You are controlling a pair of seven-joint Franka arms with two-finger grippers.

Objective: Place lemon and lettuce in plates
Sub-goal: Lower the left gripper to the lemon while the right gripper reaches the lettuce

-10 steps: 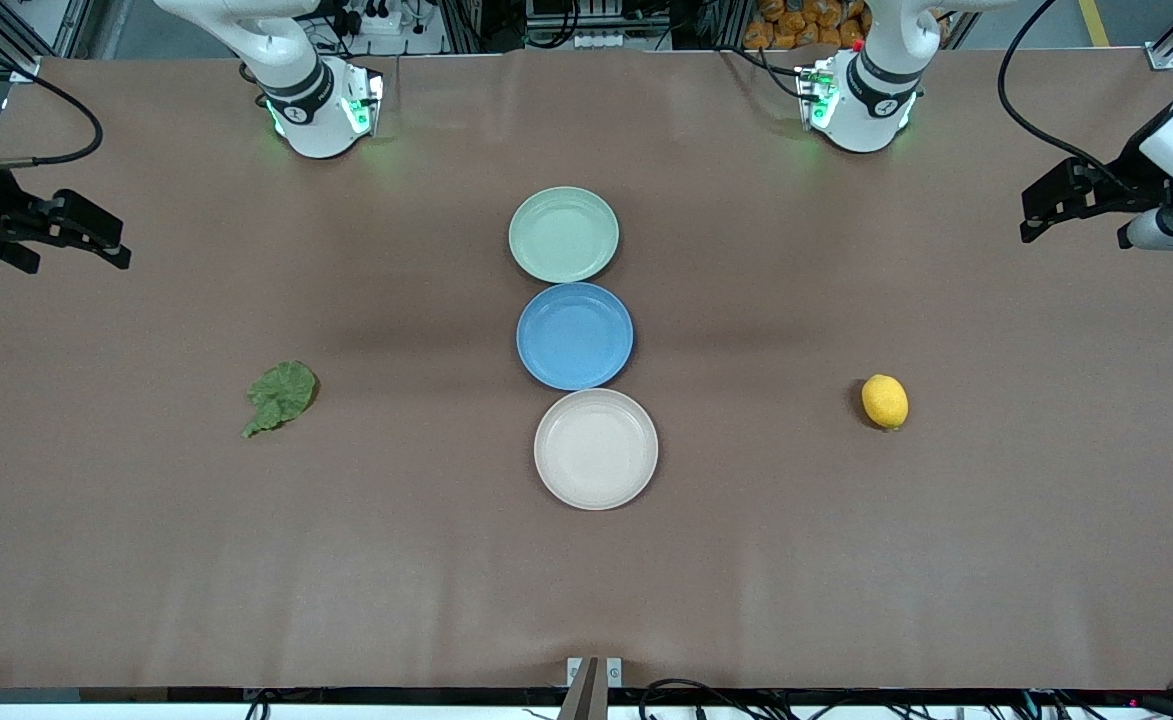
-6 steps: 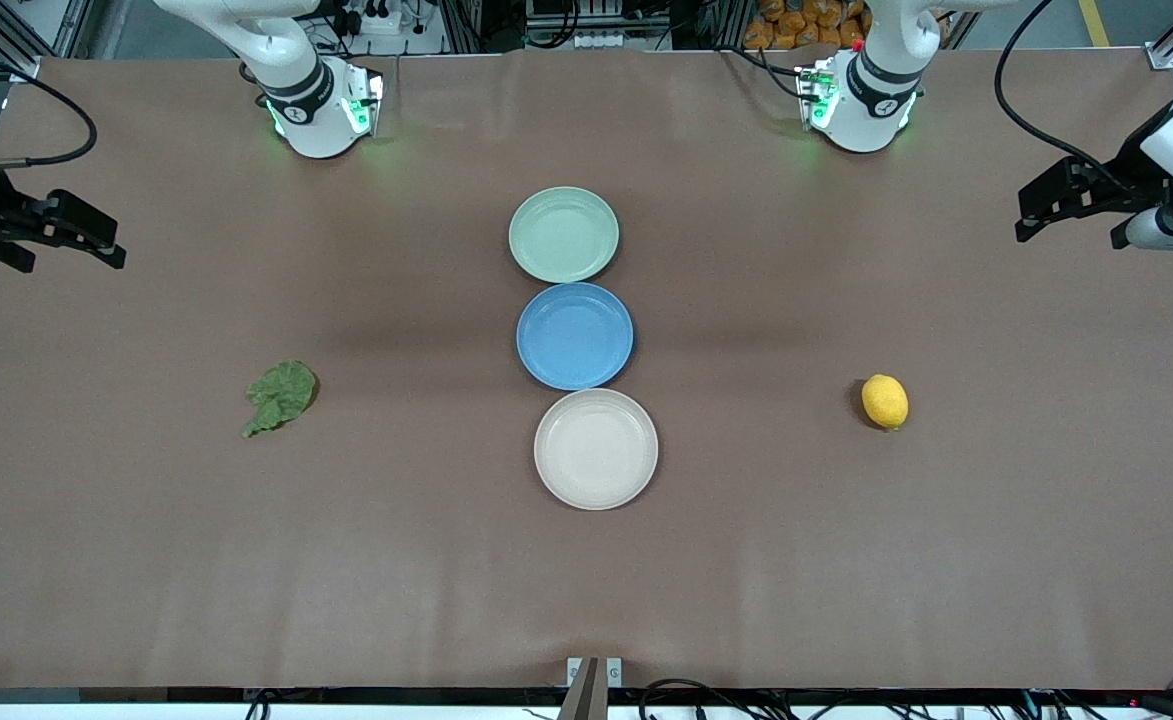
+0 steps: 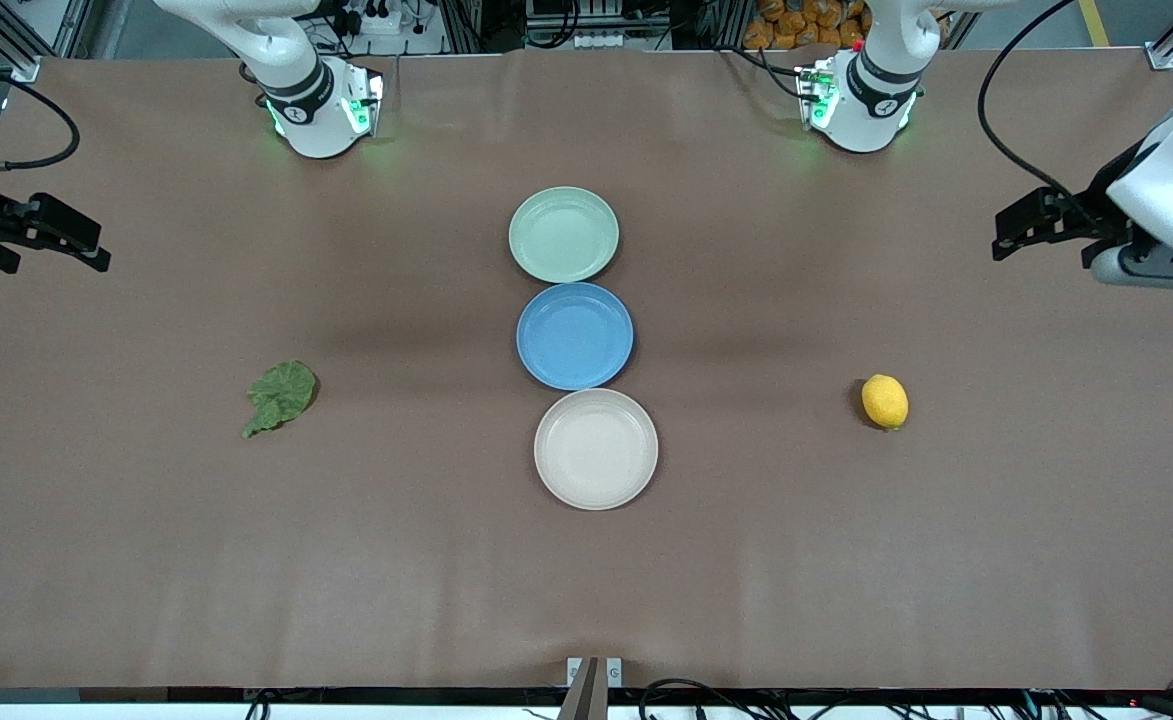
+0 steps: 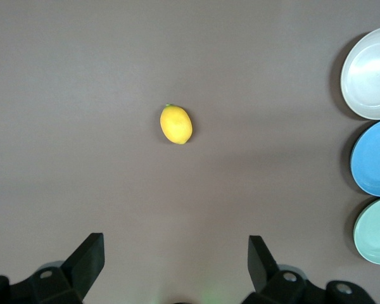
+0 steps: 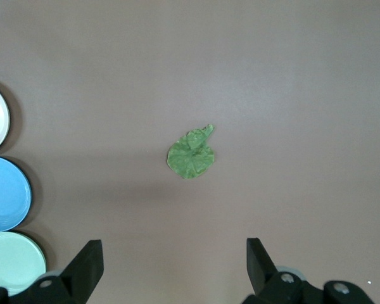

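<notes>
The lemon lies on the table toward the left arm's end, and also shows in the left wrist view. The lettuce lies flat toward the right arm's end, and shows in the right wrist view. The mint green plate and the beige plate sit mid-table, both empty. My left gripper hangs open and empty above the table, well off from the lemon. My right gripper hangs open and empty, well off from the lettuce.
A blue plate sits between the mint and beige plates, touching both, and is empty. The three plates form a row running toward the front camera. The two arm bases stand at the table's back edge.
My left gripper has moved a little toward the middle of the table. My right gripper has drifted a little toward the right arm's end. The lemon, lettuce and plates have not moved.
</notes>
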